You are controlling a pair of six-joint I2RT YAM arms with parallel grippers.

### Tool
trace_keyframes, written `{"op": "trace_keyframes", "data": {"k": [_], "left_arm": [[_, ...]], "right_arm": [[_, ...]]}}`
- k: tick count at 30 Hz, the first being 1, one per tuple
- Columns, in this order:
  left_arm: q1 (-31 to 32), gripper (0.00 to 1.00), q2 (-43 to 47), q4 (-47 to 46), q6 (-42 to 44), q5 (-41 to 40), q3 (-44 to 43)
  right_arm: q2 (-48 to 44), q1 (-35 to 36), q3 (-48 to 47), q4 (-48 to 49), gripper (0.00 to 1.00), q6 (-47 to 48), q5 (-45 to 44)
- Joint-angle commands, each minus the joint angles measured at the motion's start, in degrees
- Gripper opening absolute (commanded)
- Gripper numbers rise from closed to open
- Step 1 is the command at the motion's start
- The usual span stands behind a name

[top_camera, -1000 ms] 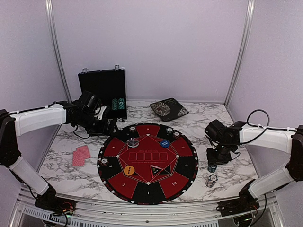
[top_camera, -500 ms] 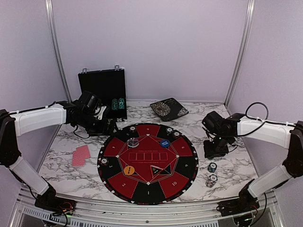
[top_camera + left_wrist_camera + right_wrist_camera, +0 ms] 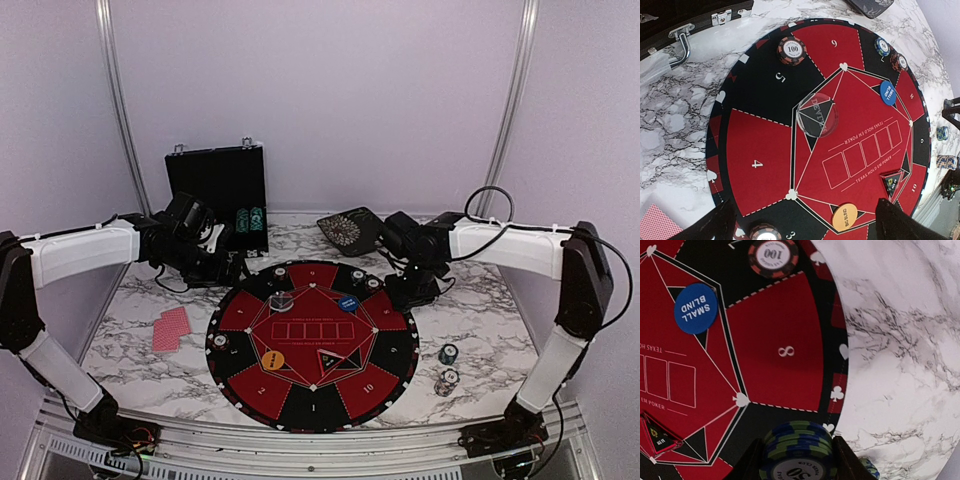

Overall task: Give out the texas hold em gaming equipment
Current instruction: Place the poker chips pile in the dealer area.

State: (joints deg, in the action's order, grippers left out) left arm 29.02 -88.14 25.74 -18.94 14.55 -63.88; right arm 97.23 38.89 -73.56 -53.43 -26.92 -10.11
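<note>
Right gripper (image 3: 408,293) shifted over mat (image 3: 785,315), "50" chips (image 3: 797,444)

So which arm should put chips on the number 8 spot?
Right, I'd say. The right end effector grips a stack of blue-green chips close to the 8 wedge. The left end effector is open, empty, across the mat by the case.

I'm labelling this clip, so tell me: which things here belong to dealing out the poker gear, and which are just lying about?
Job: chip stack in the right hand; Small Blind button; clear dealer disc; orange button; red-backed cards; two chip stacks on the marble.
Lying about: round mat; black case; dark patterned square item.
</note>
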Motion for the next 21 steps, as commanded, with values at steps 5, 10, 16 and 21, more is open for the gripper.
{"op": "trace_keyframes", "data": {"k": [5, 10, 16, 21], "left_arm": [[-0.71, 0.99, 0.75, -0.84, 0.22, 0.4, 0.24], [-0.78, 0.99, 0.63, -0.8, 0.22, 0.38, 0.24], [-0.91, 0.99, 0.63, -0.76, 0.22, 0.26, 0.24], [-0.98, 0.99, 0.47, -0.7, 0.23, 0.37, 0.21]], "right_arm": [[12.35, 6.24, -16.42, -0.84, 0.22, 4.36, -0.85], [21.01, 8.99, -25.92, -1.66, 0.22, 6.77, -0.48], [29.18, 10.05, -35.41, -1.88, 0.21, 9.15, 0.86], [33.64, 10.7, -40.53, -1.64, 0.21, 10.25, 1.38]]}}
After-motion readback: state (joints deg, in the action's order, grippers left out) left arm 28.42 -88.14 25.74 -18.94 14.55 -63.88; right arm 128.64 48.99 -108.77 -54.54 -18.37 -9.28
